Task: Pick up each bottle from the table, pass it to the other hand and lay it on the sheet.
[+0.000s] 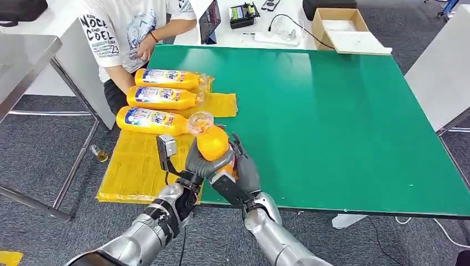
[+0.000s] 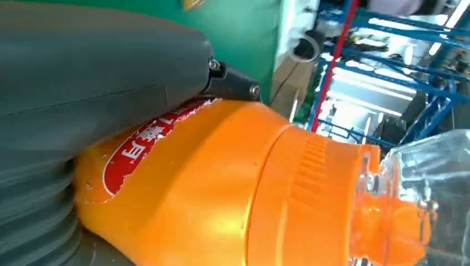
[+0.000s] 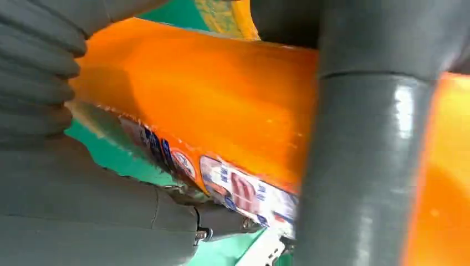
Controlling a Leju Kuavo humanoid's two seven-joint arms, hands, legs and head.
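Note:
An orange bottle (image 1: pixel 212 142) with a clear cap is held upright above the green table's (image 1: pixel 332 122) near left edge. My left hand (image 1: pixel 206 164) wraps around its upper body from the left. My right hand (image 1: pixel 242 170) is open around the same bottle from the right, fingers reaching up its side. In the left wrist view the bottle (image 2: pixel 221 188) sits against the thumb (image 2: pixel 100 72), red label showing. The right wrist view has the bottle (image 3: pixel 210 105) between my right hand's open fingers, a grey finger (image 3: pixel 360 166) crossing it. Three more bottles (image 1: pixel 162 97) lie side by side on the yellow sheet (image 1: pixel 138 166).
A person in a white shirt (image 1: pixel 124 33) sits at the table's far left corner, close to the sheet. A cardboard box (image 1: pixel 341 27), cables and devices lie on the white desk beyond. A grey table (image 1: pixel 22 61) stands at left.

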